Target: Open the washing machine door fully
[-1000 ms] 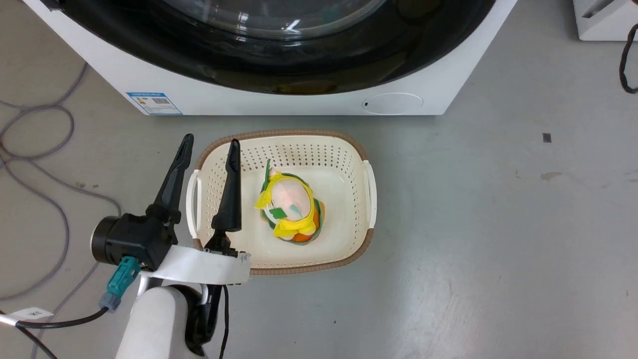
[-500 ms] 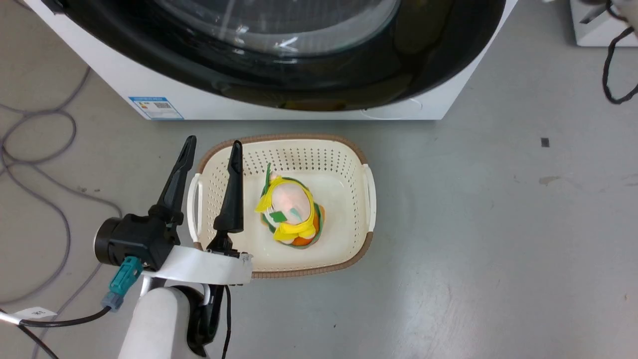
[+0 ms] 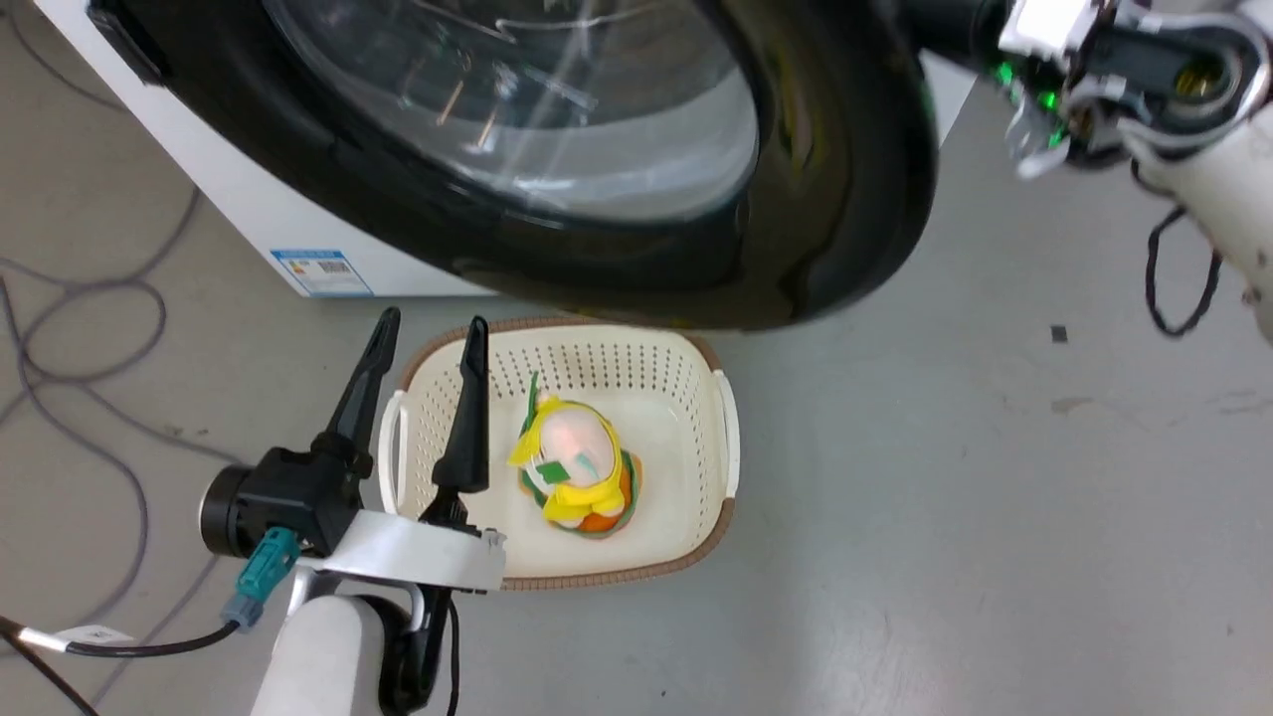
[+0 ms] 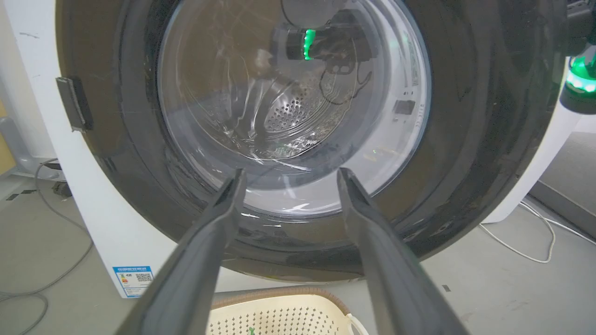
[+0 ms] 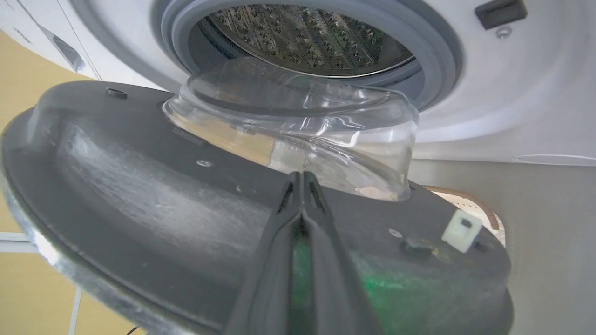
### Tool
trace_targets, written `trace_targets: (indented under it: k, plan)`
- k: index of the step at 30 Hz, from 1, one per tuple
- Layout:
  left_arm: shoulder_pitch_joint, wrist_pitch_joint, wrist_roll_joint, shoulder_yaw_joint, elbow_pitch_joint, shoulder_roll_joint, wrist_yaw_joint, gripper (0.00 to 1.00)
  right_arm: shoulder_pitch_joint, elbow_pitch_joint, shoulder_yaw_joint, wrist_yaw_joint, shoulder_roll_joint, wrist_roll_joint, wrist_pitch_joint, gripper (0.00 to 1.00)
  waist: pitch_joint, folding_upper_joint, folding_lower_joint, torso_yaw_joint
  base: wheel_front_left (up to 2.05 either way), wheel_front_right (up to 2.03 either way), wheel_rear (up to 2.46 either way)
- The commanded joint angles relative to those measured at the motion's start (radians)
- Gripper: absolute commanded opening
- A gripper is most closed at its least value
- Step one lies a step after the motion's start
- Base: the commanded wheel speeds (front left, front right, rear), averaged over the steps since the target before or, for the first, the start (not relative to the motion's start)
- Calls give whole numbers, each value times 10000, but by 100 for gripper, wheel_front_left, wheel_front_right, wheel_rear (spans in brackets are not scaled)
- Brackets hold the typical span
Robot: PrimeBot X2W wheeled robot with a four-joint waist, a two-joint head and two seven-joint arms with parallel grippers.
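Note:
The washing machine door (image 3: 816, 199), a big glossy black disc, stands swung partly out from the white washing machine (image 3: 249, 219) and overhangs the basket's far edge. In the right wrist view my right gripper (image 5: 298, 179) is shut, its tips lying against the door's dark inner face (image 5: 139, 195) just below the clear glass bowl (image 5: 298, 121); the steel drum (image 5: 307, 37) is open behind. In the head view the right wrist (image 3: 1094, 50) is at the door's right edge, its fingers hidden behind it. My left gripper (image 3: 430, 333) hangs open and empty over the basket's left rim, facing the door's outside (image 4: 465, 116).
A cream basket (image 3: 716, 418) with a yellow-wrapped toy (image 3: 572, 462) sits on the grey floor under the door. Grey cables (image 3: 90, 398) loop on the floor at left. A black cable (image 3: 1179, 288) hangs from the right arm. A white latch block (image 5: 461, 229) sticks out of the door's inner face.
The door has swung outward from nearly shut to well ajar, now covering the basket's far edge. My right arm has come into the head view at upper right. The left gripper stayed put.

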Motion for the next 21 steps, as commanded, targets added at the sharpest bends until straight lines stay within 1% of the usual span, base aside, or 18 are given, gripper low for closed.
trace_targets:
  k: [1, 7, 8, 16, 17, 21]
  plan:
    - [142, -53, 67, 13, 47, 10, -8, 100, 424, -414, 42, 10, -147, 158, 65, 0, -181, 0, 0, 19, 0, 0, 0]
    - [399, -53, 108, 53, 170, 10, -29, 100, 1273, -1879, 95, 10, -709, 391, -79, 0, -544, 0, 0, 119, 0, 0, 0]
    - [399, -53, 108, 53, 170, 10, -29, 100, 1273, -1879, 95, 10, -709, 391, -79, 0, -544, 0, 0, 119, 0, 0, 0]
    - [657, -53, 164, 82, 297, 10, -50, 100, 2227, -3975, 192, 10, -1387, 675, -427, 0, -826, 0, 0, 262, 0, 0, 0]
    - [695, -53, 170, 75, 334, 10, -52, 100, 2407, -4392, 222, 10, -1486, 683, -487, 0, -871, 0, 0, 308, 0, 0, 0]
    - [751, -53, 165, 83, 412, 10, -23, 100, 2708, -5174, 268, 10, -1556, 661, -513, 0, -953, 0, 0, 374, 0, 0, 0]
